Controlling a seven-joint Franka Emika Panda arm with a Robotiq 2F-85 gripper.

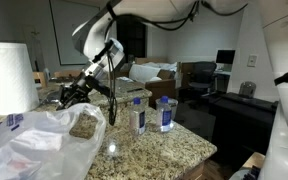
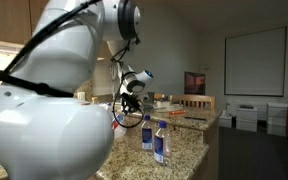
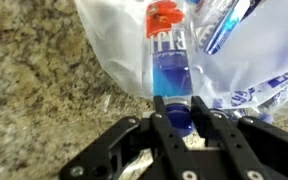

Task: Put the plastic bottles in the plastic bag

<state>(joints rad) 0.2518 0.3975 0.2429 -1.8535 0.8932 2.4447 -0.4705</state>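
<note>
A crinkled white bag [image 1: 44,140] lies spread at the near end of a speckled granite counter [image 1: 184,150]. Behind the bag stands a paper towel roll [image 1: 9,75]. To the right of the bag and well apart from it, two bottles [image 1: 139,110] stand upright next to each other on the counter, clear with blue labels. They appear in both exterior views [image 2: 154,138]. Further beyond the bag are a brown sofa [image 1: 154,72] and a monitor [image 1: 225,58].

In an exterior view the white arm [image 2: 44,110] fills the near side and hides the bag. A blank screen [image 2: 254,60] hangs on the far wall.

The arm [image 1: 114,25] bends down from above and reaches toward the bag. The gripper [image 1: 76,93] hangs tilted just over the bag's far edge, with dark cables trailing from the wrist.

In the wrist view the gripper [image 3: 174,108] is drawn in narrow. Its black fingers [image 3: 160,112] clamp the blue end of a bottle [image 3: 169,60]. This bottle points away from the camera, with its red part at the far end, and sits over the bag's white plastic [image 3: 114,50]. Just beside the bottle, among the bag's folds, lies a blue and clear shape [image 3: 219,25], too blurred to name. Bare counter [image 3: 34,60] shows beside the bag
</note>
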